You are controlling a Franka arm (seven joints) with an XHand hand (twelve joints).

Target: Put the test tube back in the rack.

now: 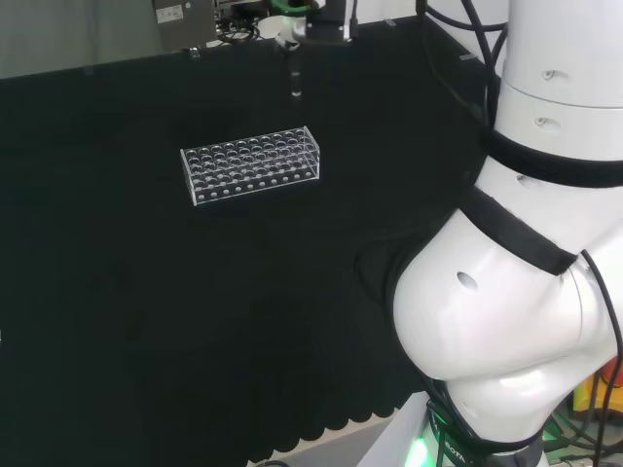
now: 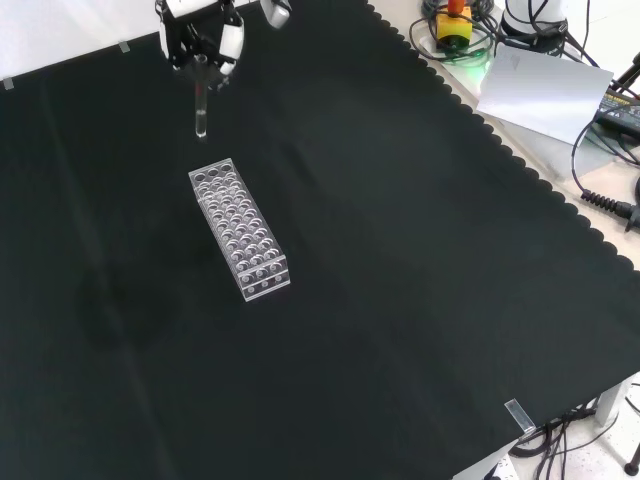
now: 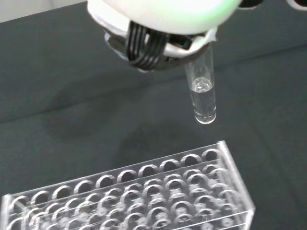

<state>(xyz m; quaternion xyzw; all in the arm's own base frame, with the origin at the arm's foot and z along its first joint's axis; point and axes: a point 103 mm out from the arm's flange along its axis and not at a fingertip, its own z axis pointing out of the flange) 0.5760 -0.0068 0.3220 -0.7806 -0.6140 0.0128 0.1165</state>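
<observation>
The hand [image 2: 201, 40] grasps the test tube [image 2: 201, 108] by its upper end, with fingers curled round it, and the tube hangs upright with its rounded bottom pointing down. In the wrist view a little clear liquid sits in its lower part. The clear plastic rack [image 2: 240, 229] stands on the black cloth [image 2: 420, 300], and all the holes I can see are empty. In the front view the tube is in the air just beyond the far short end of the rack, not yet above any hole. The rack's long axis runs away from the hand, toward the camera. I judge that the hand must come over the nearest holes and then go down.
</observation>
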